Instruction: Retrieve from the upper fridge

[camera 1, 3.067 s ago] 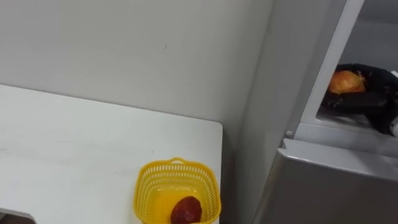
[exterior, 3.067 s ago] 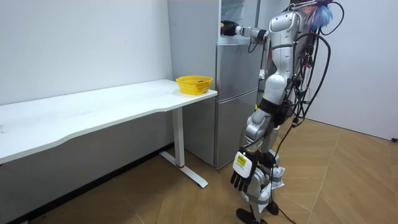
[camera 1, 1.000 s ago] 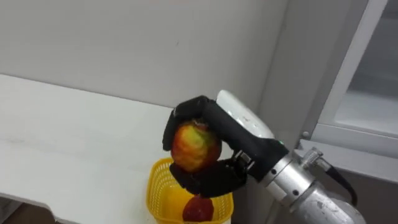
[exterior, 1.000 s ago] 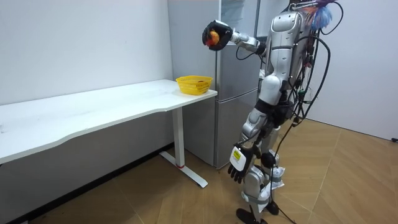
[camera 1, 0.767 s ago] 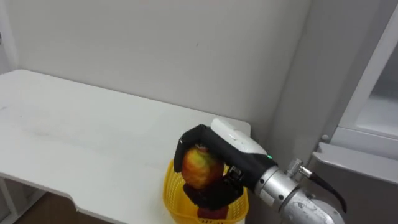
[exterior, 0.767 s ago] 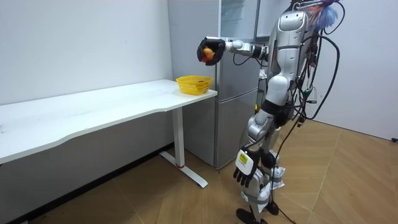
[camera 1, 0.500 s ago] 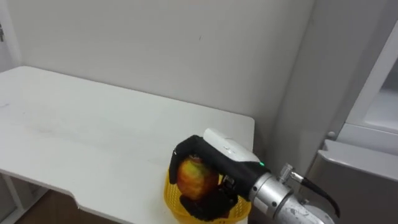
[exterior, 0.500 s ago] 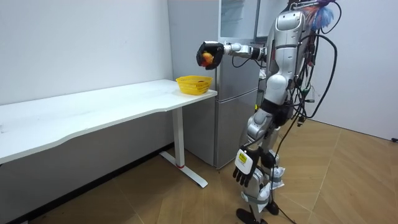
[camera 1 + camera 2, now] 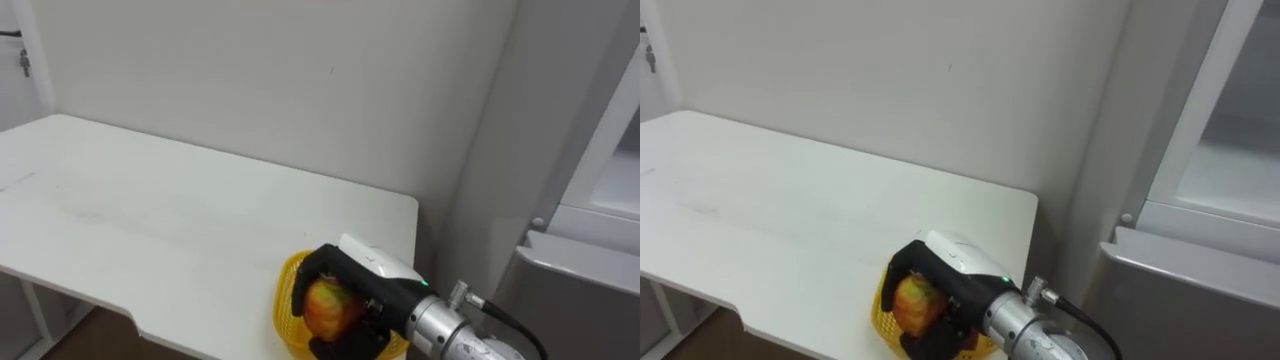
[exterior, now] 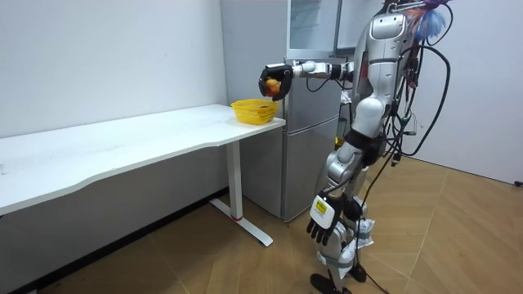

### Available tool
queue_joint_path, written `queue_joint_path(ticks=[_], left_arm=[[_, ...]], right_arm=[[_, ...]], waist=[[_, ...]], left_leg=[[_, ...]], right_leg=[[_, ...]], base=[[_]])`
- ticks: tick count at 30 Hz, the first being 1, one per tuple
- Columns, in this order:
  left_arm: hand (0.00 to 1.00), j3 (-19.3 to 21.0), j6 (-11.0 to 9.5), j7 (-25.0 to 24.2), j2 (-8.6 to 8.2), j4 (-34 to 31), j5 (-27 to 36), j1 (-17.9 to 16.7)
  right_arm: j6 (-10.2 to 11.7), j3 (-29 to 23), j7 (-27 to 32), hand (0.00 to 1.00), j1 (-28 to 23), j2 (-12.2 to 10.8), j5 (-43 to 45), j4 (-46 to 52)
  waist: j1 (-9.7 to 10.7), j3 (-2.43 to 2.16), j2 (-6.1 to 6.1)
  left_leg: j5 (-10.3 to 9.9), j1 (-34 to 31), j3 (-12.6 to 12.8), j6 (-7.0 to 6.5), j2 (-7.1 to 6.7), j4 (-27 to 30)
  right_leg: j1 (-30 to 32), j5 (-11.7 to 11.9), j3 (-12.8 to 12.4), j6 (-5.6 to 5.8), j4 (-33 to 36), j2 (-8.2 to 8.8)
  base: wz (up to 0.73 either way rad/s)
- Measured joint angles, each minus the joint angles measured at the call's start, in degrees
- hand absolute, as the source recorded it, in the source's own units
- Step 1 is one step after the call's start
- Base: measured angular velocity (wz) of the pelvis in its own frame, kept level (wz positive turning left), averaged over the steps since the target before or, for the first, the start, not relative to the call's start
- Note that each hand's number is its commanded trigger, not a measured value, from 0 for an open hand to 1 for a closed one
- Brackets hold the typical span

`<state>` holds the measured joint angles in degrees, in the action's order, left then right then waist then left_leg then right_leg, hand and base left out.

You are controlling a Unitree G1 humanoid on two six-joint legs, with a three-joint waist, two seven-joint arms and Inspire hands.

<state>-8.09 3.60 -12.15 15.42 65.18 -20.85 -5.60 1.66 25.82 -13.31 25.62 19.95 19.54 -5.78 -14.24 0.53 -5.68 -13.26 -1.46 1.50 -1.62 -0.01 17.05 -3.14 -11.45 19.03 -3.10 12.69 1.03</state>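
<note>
My right hand (image 9: 345,268) is shut on a round red-and-yellow fruit (image 9: 325,305). It holds the fruit just over the yellow plastic basket (image 9: 284,298), which stands at the near right corner of the white table (image 9: 150,220). The hand covers most of the basket, so what lies inside is hidden. In the room view the right hand (image 10: 272,79) with the fruit (image 10: 273,85) hovers a little above the basket (image 10: 255,109). My left hand (image 10: 324,222) hangs by my side, its fingers relaxed.
The grey fridge (image 9: 590,300) stands right of the table, its upper compartment (image 9: 625,170) open. A white wall runs behind the table. In the room view I stand before the fridge (image 10: 309,131) on a wooden floor.
The right hand brought the fruit out of the upper fridge compartment, swung it left and lowered it to just over the basket. The head camera has turned towards the table.
</note>
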Motion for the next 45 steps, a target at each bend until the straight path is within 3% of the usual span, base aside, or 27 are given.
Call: queue_joint_path(ticks=[26,31,40,45], left_arm=[[0.00,1.08,-0.24,0.29,0.26,-0.95,-0.09,-0.21],[0.00,1.37,-0.25,0.59,0.25,-0.74,-0.09,-0.33],[0.00,1.51,-0.16,0.21,0.40,-0.95,-0.06,-0.52],[0.00,2.58,-0.19,0.57,0.03,-0.95,-0.07,-0.85]], right_arm=[[0.28,-2.99,-0.09,0.00,0.31,0.34,-0.34,2.80],[0.73,-3.90,-0.08,0.00,0.36,0.61,-4.13,4.33],[0.77,-9.37,0.12,0.00,0.40,0.55,-12.84,7.25],[0.76,-11.66,0.18,0.00,0.35,0.88,-16.53,12.80]], waist=[[0.35,0.11,0.16],[0.61,0.09,0.04],[2.02,0.23,-0.20],[4.13,0.19,0.16]], left_leg=[[0.01,0.12,-0.09,0.00,-0.13,-0.54],[0.02,1.25,-0.35,-0.01,-0.31,-1.33],[0.02,1.10,-0.07,-0.02,-0.28,-1.42],[0.02,1.17,0.06,-0.02,-0.27,-1.72]], right_leg=[[0.04,-0.04,-0.09,0.04,-0.76,-0.07],[-0.92,-0.14,-0.06,0.20,-0.98,-0.03],[-0.62,-0.15,-0.29,0.22,-1.12,-0.01],[-0.79,-0.14,-0.42,0.23,-1.03,-0.03]], base=[[0.00],[0.02],[-0.01],[0.00]])
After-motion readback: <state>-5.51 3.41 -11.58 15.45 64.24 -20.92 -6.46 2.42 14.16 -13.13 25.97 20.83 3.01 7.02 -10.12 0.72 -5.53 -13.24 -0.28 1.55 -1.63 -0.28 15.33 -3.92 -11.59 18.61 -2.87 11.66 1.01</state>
